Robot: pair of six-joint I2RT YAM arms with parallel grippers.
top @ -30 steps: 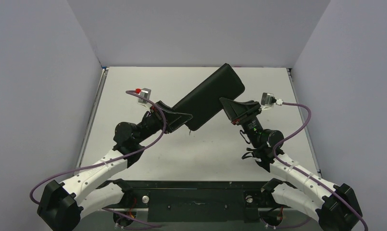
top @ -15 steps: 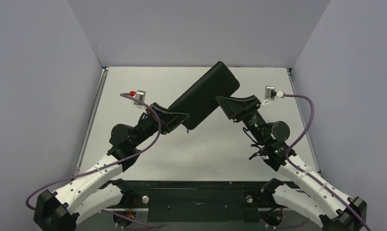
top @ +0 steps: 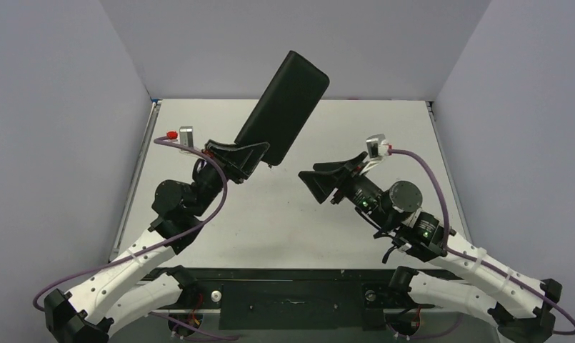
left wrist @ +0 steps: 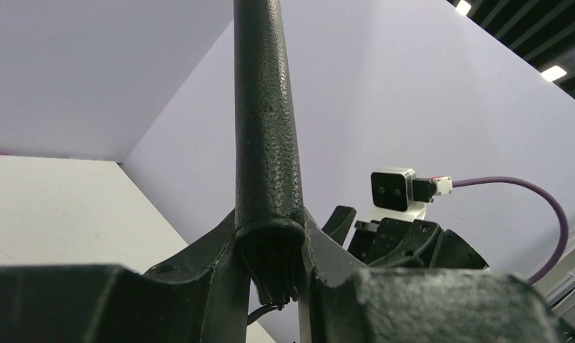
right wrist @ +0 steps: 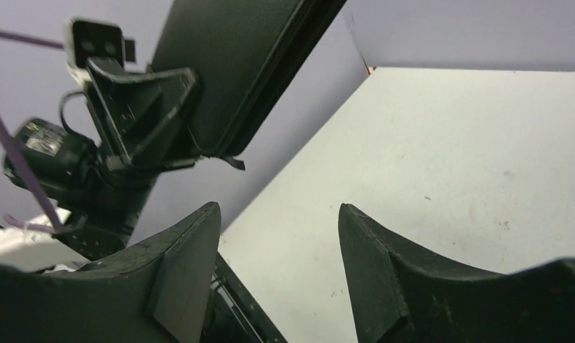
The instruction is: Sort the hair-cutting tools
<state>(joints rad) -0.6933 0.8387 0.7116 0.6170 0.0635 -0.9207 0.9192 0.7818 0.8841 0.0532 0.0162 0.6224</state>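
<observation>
Your left gripper (top: pixel 258 153) pinches the black case (top: pixel 284 100) by its near end — flat, pebbled skin, tilted up toward far. Your right gripper (top: pixel 311 187) — jaws wide, nothing held.

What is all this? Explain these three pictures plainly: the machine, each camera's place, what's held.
These are two robot arms bolted at the near edge of a white table. The wide picture comes from a fixed camera above and behind them. The other two come from small cameras on the wrists, looking past each arm's own fingers. The left gripper is clamped on one end of a flat black rectangular zip case, holding it tilted up off the table. The right gripper is open and holds nothing. Nothing lies on the visible part of the table.
</observation>
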